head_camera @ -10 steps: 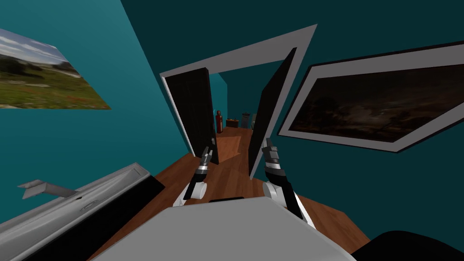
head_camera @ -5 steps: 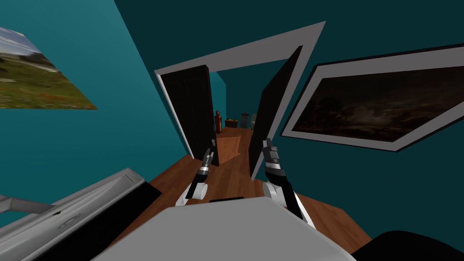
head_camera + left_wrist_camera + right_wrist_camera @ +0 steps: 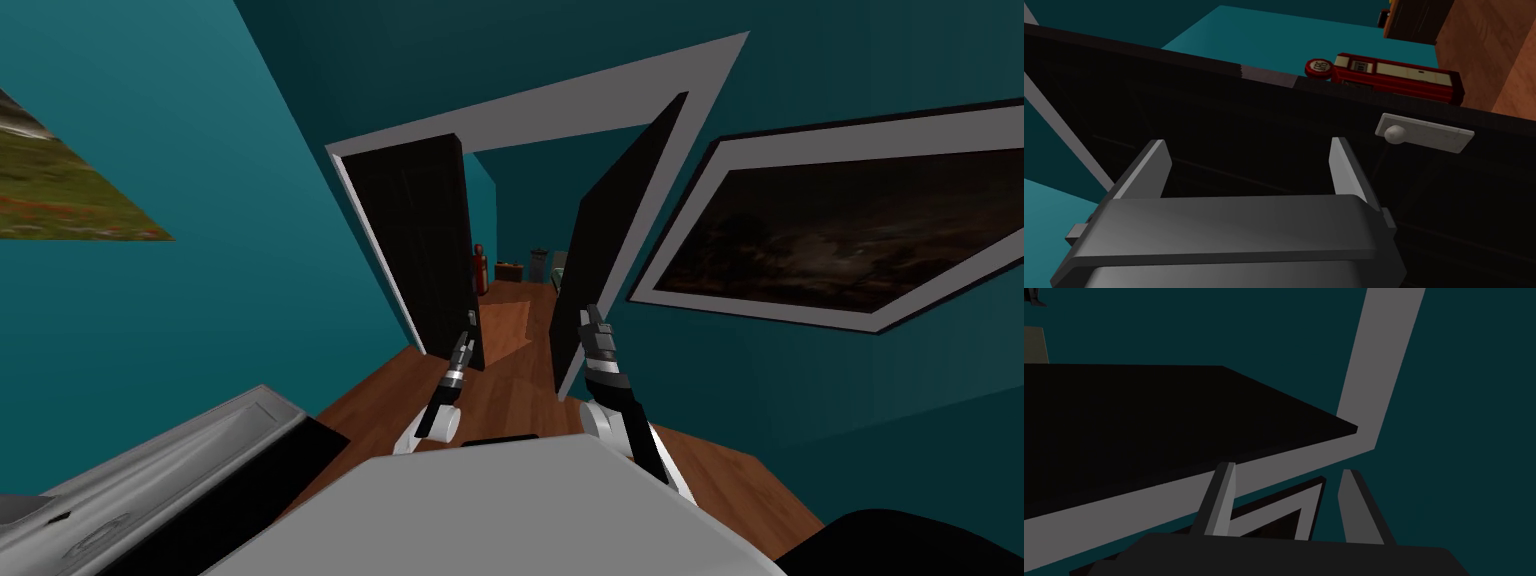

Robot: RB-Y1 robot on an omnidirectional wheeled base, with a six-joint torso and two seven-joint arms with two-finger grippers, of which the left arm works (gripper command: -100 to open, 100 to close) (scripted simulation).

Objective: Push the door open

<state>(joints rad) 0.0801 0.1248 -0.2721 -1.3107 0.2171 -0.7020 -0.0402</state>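
move: I roll nearer the door frame (image 3: pixel 560 100), it spreads wider | left gripper (image 3: pixel 467 325) reaches farther, closer to the left door leaf (image 3: pixel 415 240) | landscape picture (image 3: pixel 60 190) slips toward my view's left edge

No legible text, number or brand is found. The red gas pump (image 3: pixel 1396 77) carries a cream label (image 3: pixel 1396 70) with printed panels and a round red dial (image 3: pixel 1319 67) with pale markings. The characters on both cannot be made out.
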